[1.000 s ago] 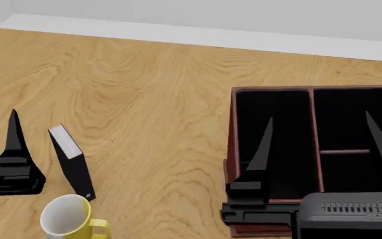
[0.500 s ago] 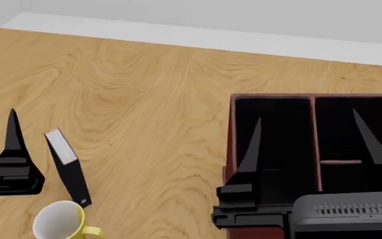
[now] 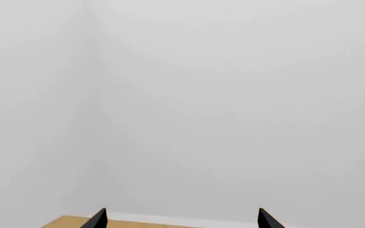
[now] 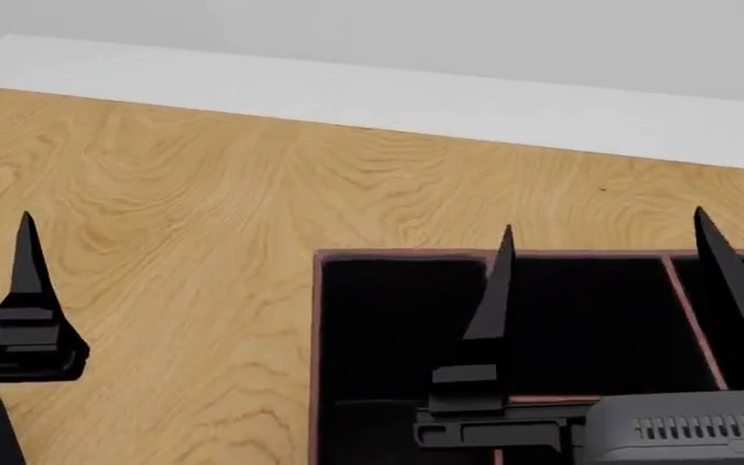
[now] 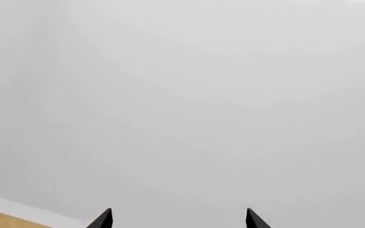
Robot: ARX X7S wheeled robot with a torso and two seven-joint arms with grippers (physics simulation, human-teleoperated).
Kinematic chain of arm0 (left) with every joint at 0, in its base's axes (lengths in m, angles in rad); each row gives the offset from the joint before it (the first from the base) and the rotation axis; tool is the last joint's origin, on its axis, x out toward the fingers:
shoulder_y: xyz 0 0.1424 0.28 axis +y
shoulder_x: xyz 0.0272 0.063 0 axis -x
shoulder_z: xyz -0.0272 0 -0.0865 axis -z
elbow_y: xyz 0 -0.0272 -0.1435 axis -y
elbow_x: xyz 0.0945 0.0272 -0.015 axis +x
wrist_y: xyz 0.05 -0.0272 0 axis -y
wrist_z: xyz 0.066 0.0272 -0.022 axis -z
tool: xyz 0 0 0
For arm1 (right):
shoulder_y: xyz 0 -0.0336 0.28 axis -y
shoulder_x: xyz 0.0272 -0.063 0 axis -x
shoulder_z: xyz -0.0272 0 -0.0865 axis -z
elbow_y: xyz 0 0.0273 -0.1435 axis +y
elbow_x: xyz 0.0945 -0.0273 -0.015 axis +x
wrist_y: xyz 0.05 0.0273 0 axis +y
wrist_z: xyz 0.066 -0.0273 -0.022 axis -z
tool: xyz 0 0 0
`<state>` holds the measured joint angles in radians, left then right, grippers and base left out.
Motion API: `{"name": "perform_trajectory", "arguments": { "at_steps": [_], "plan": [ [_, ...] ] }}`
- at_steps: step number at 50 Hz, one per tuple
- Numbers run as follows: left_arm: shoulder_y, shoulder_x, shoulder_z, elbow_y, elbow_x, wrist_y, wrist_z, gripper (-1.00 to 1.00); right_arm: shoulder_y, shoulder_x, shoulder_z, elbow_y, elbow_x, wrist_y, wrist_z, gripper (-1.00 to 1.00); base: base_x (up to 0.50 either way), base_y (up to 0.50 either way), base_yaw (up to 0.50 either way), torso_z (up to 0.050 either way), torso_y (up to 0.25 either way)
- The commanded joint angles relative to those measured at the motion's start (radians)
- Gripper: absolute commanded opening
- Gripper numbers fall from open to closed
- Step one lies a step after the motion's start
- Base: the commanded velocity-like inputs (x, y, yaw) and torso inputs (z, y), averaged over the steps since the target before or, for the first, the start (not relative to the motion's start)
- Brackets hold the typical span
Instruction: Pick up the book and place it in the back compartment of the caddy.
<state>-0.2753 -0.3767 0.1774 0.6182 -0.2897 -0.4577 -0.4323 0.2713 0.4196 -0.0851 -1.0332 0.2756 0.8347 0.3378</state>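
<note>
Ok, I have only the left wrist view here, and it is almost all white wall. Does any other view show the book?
Observer: Yes, the book appears in the head view, at the bottom left edge.
Operator: And the caddy, is it visible?
Observer: Yes, the head view shows the caddy on the wooden table, on the robot's right side.
Operator: Where is the right claw?
Observer: The right claw shows against the caddy's black sections, open and holding nothing.
</note>
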Motion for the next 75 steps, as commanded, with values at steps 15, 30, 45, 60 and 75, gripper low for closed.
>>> {"name": "perform_trajectory", "arguments": {
  "at_steps": [15, 30, 45, 60, 75],
  "plan": [
    [0.01, -0.017, -0.01, 0.072, -0.031, -0.026, -0.008, 1.0, 0.209, 0.6, -0.403, -0.01, 0.5, -0.363, 0.715, 1.0, 0.01, -0.08, 0.0, 0.0, 0.001],
    [0.01, -0.021, -0.011, 0.072, -0.032, -0.026, -0.013, 1.0, 0.242, 0.618, -0.459, -0.002, 0.505, -0.391, 0.75, 1.0, 0.09, -0.38, 0.0, 0.0, 0.0],
    [0.008, -0.023, -0.02, 0.067, -0.039, -0.023, -0.02, 1.0, 0.257, 0.627, -0.48, 0.004, 0.505, -0.409, 0.753, 1.0, 0.0, 0.0, 0.0, 0.0, 0.0],
    [0.005, -0.027, -0.024, 0.065, -0.045, -0.021, -0.022, 1.0, 0.278, 0.634, -0.51, -0.001, 0.494, -0.425, 0.753, 1.0, 0.22, 0.04, 0.0, 0.0, 0.0],
    [0.008, -0.03, -0.026, 0.067, -0.05, -0.021, -0.028, 1.0, 0.311, 0.661, -0.556, -0.009, 0.498, -0.451, 0.788, 1.0, 0.0, 0.0, 0.0, 0.0, 0.0]
  ]
}}
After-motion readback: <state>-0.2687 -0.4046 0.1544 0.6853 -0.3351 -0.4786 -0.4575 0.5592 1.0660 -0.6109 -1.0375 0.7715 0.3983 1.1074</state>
